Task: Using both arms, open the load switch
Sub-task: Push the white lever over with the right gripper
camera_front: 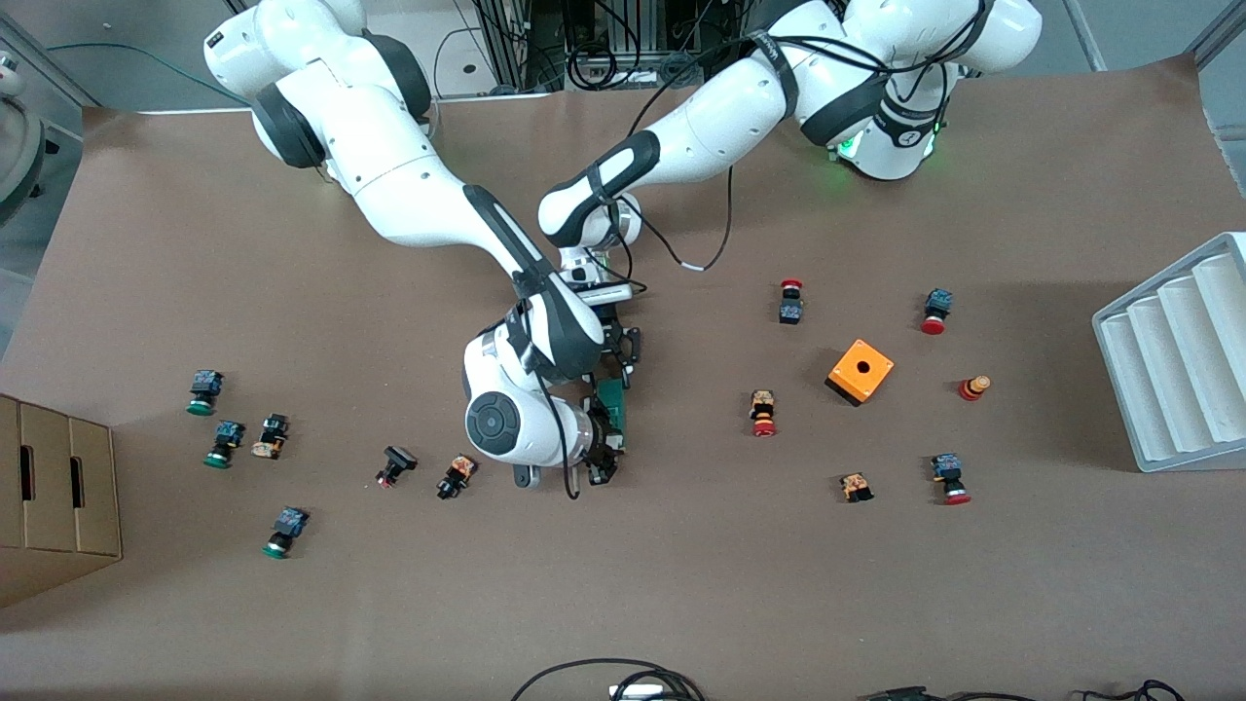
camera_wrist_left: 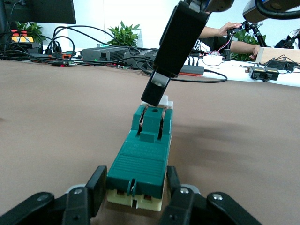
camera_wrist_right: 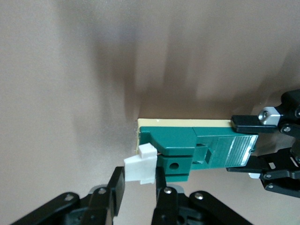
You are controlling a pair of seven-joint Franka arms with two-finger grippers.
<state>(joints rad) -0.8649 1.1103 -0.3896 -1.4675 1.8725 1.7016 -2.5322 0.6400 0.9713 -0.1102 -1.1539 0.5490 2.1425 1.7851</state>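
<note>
The right gripper (camera_front: 605, 458) is at the switch's (camera_front: 613, 404) end nearer the front camera; its fingers (camera_wrist_right: 115, 192) pinch the white end piece (camera_wrist_right: 140, 168); the switch is a green bar lying flat near the middle of the tabletop (camera_front: 681, 584), well away from every edge; the left gripper (camera_front: 623, 352) is shut on the switch's other end, one finger (camera_wrist_left: 96, 185) on each side; an orange cube (camera_front: 860, 371) sits toward the left arm's end, among small push buttons (camera_front: 790, 301).
</note>
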